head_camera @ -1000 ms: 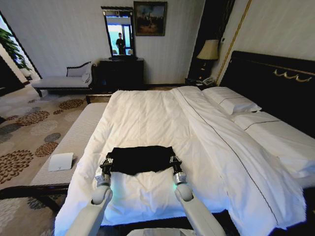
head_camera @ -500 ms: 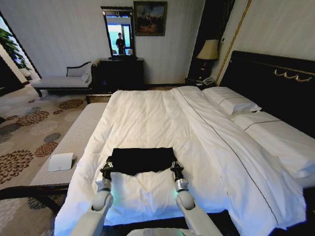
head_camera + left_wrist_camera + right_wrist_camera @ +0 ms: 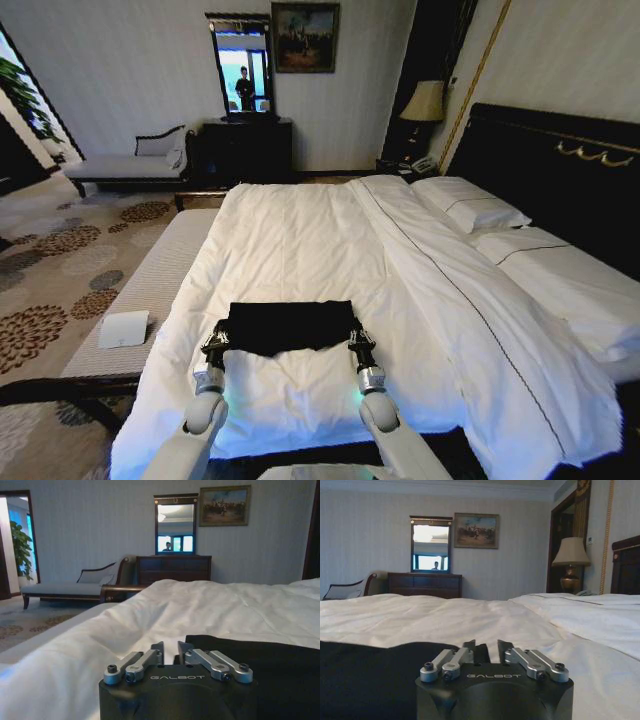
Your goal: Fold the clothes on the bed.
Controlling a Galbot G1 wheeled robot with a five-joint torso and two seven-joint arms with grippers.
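Note:
The clothes are one black T-shirt (image 3: 290, 325), lying as a flat rectangle on the near part of the bed (image 3: 300, 240) with its white duvet. My left gripper (image 3: 214, 344) is at the shirt's near left corner and my right gripper (image 3: 357, 340) at its near right corner. In the left wrist view the left gripper (image 3: 171, 650) has its fingers drawn close together, with mostly white duvet between and beyond them and the dark cloth to their right. The right wrist view shows the right gripper (image 3: 486, 647) likewise narrow against the black cloth (image 3: 370, 675).
A padded bench (image 3: 150, 290) runs along the bed's left side with a white card (image 3: 124, 328) on it. Pillows (image 3: 470, 205) and the dark headboard (image 3: 560, 170) stand to the right. A dresser with a mirror (image 3: 245, 140), a grey chaise (image 3: 125, 165) and a lamp (image 3: 424, 105) line the far wall.
Both grippers have drawn back toward me a little. The shirt's far edge has come slightly nearer, and the cloth now lies flatter and squarer.

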